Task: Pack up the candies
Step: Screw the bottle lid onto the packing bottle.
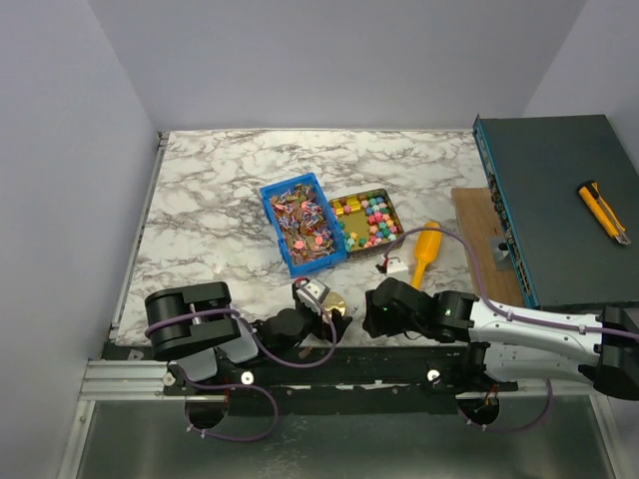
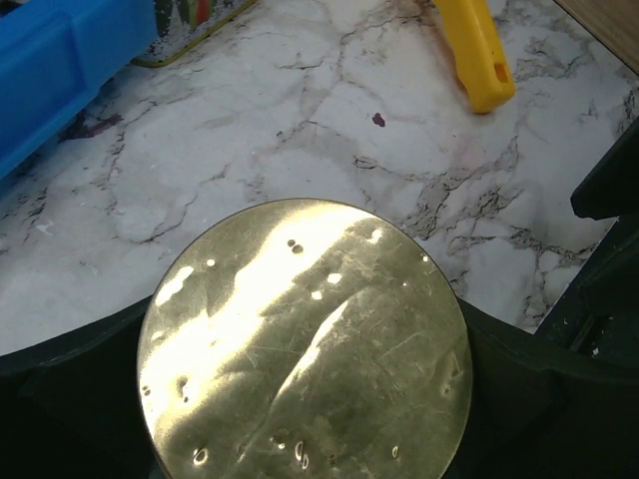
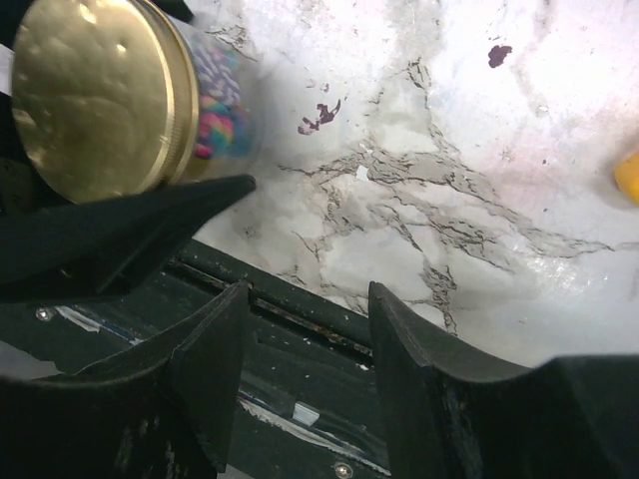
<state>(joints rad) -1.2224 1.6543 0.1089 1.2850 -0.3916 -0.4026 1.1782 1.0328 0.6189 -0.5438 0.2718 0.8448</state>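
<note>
Slippage looks likeliest: the left gripper [image 1: 318,303], spread wide, surrounds the gold-lidded jar [image 3: 190,90] of candies [image 3: 218,118] at the near edge of the desk [image 1: 210,200], and the right gripper [image 3: 308,369], half-wide and empty beside it, could knock it. Beyond, more candies fill the blue bin [image 1: 274,228] and tin [image 1: 395,220].

Dented, glossy gold metal lid [image 2: 305,339] — smooth marble-look tabletop [image 2: 329,120], shiny-wrapped candies [image 1: 303,222] — matt yellow plastic scoop [image 2: 477,50]

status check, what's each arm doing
Left end effector open around lidded jar. Right end effector open, empty. Candies in blue bin and tin. Scoop right of tin.
</note>
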